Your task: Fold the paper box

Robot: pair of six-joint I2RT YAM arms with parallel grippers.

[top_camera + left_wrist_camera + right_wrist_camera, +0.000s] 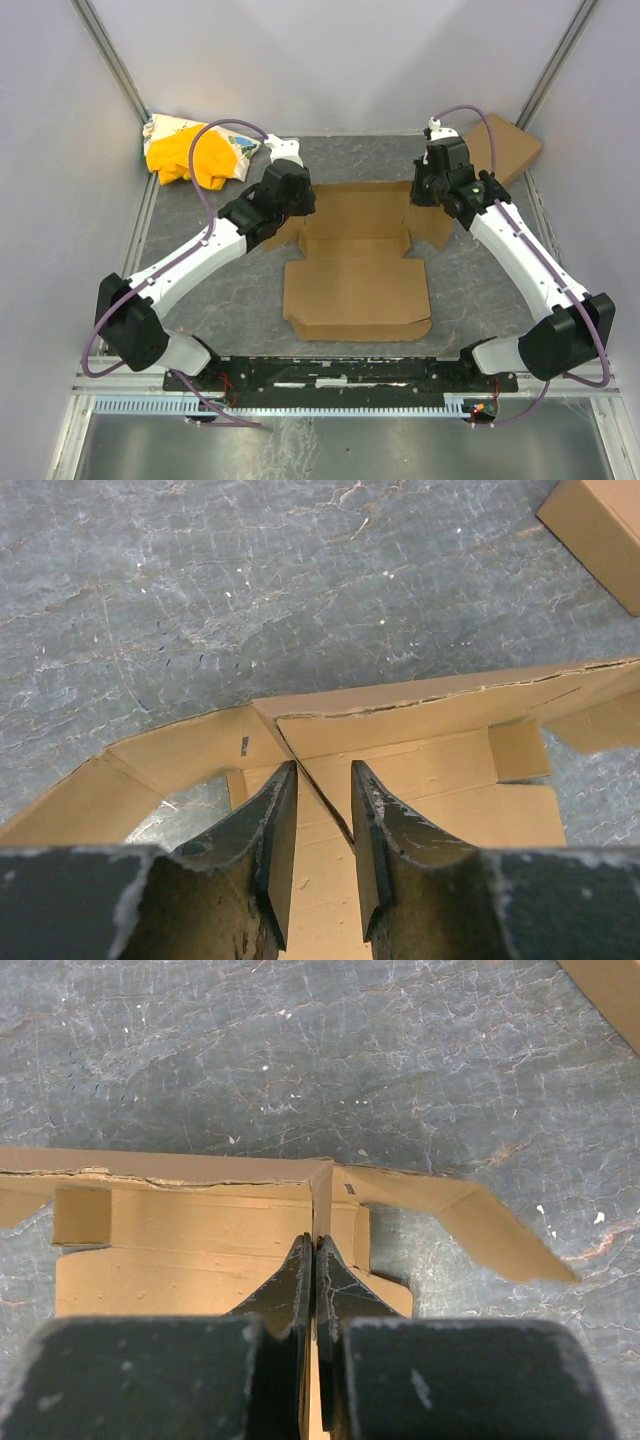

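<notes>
- The table [245, 300] has a dark grey top with pale veins like stone, a little scratched.
- Plain white walls [330, 60] close it on three sides, with slanted metal posts [112, 60] in the far corners.
- The paper box [355, 290] lies near the middle of the table, mostly flat, with its far wall raised.
- The left gripper [322, 770] is at the far left corner of the paper box; its jaws leave a narrow gap, and a flap edge runs between them.
- The right gripper [313, 1242] pinches an upright flap at the far right corner.
- A yellow-and-white cloth [195, 150] lies in the far left corner.
- A second cardboard box [510, 150] lies in the far right corner.
</notes>
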